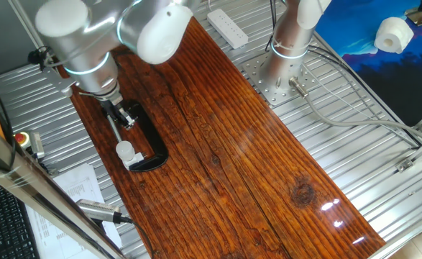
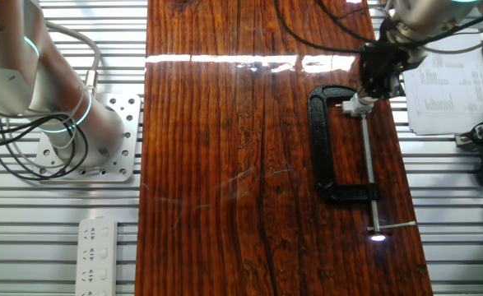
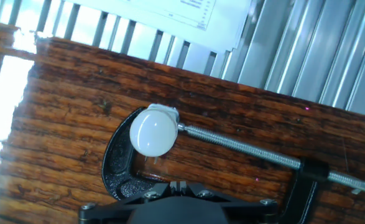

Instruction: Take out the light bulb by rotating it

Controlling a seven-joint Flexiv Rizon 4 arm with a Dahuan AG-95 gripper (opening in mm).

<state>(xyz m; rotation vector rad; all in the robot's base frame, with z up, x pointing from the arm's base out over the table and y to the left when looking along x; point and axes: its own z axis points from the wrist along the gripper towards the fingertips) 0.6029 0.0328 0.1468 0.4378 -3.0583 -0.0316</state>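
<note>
The light bulb (image 3: 151,132) is small and white, and its dome faces the hand camera. It sits in a white socket block (image 3: 167,112) held in the jaws of a black C-clamp (image 3: 117,171) on the wooden table. The bulb also shows in one fixed view (image 1: 126,151) and, partly under the hand, in the other fixed view (image 2: 357,104). My gripper (image 3: 177,185) is shut and empty, with the fingertips together. It hovers beside and above the bulb without touching it (image 1: 121,115) (image 2: 375,76).
The clamp's long screw (image 3: 244,149) and handle bar (image 2: 393,224) stretch away from the bulb. A silver cylindrical tool with a black cable (image 1: 99,210), papers (image 2: 447,90), a power strip (image 1: 227,27), a paper roll (image 1: 394,34) and a second arm's base (image 2: 68,123) lie off the board.
</note>
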